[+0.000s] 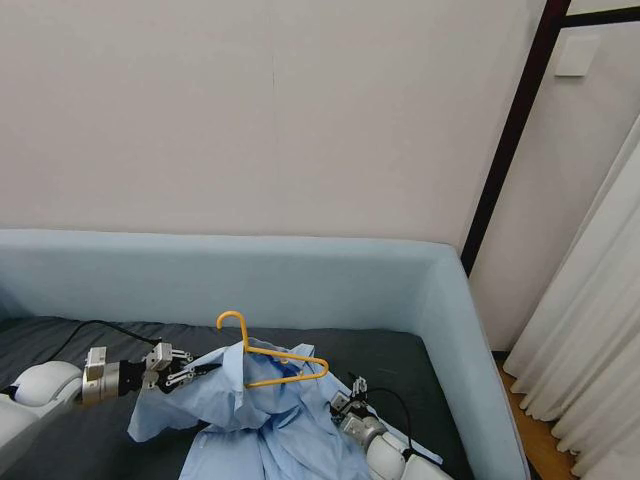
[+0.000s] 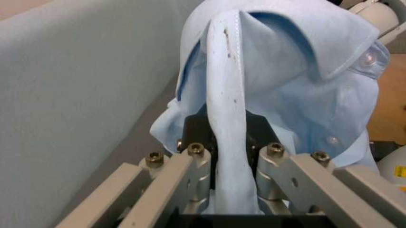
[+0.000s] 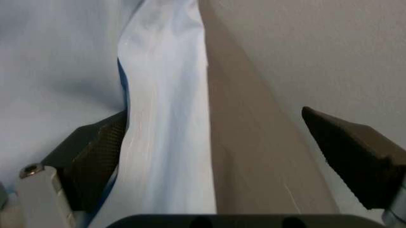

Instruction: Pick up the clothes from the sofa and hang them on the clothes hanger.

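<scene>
A light blue shirt (image 1: 260,420) lies bunched on the dark grey seat (image 1: 395,355) of a pale blue sofa. A yellow hanger (image 1: 243,330) sits inside its neck, with the hook sticking up. My left gripper (image 1: 190,375) reaches in from the left and is shut on a fold of the shirt (image 2: 225,95) below the collar (image 2: 330,42), the cloth pinched between its fingers (image 2: 269,161). My right gripper (image 1: 348,392) is at the shirt's right side. It stands open, and the shirt's edge (image 3: 165,118) lies beside one of its fingers (image 3: 95,152).
The sofa's backrest (image 1: 250,280) runs behind and its armrest (image 1: 470,380) closes the right side. A black cable (image 1: 90,325) trails over the seat at left. Right of the sofa are a dark door frame (image 1: 510,140), white curtains (image 1: 600,330) and wood floor (image 1: 505,378).
</scene>
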Tool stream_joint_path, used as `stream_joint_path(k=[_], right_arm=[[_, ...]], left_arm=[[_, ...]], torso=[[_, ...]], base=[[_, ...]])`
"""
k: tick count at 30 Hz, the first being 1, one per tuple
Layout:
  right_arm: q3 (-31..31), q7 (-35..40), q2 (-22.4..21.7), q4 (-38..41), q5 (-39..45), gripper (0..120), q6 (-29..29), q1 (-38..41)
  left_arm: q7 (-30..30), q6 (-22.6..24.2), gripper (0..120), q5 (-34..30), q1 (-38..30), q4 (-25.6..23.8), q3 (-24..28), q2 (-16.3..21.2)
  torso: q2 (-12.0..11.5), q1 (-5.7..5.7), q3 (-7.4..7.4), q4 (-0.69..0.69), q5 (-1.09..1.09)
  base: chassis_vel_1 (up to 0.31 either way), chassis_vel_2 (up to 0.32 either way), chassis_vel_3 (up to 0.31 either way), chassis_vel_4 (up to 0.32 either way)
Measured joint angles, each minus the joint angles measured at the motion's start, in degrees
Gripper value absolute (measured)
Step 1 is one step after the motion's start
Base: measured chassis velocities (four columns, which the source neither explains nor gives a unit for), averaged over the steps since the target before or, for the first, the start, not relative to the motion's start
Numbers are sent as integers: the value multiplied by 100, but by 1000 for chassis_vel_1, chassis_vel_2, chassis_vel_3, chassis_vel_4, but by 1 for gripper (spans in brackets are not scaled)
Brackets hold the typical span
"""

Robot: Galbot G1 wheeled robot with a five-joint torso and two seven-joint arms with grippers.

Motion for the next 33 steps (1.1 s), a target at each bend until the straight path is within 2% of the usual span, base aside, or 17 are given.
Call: stream_joint_path(k=[10, 18, 33], right_arm=[[10, -43, -252, 125, 180, 100, -8, 24], [-319, -121, -569, 919, 631, 100, -150, -73], [-35, -116, -314, 438, 477, 100, -91, -13]], left_arm=[[-2, 0, 7, 19, -43, 55, 52, -66], [-2, -1, 7, 34, -55, 114, 71, -103], [14, -8, 7, 40, -48, 112, 80, -103]], torso=[[0, 0, 0, 0, 0], [0, 0, 0, 0, -1], [0, 0, 0, 1, 1]], base=[[0, 0, 0, 0], [0, 0, 0, 0], [0, 0, 0, 0]])
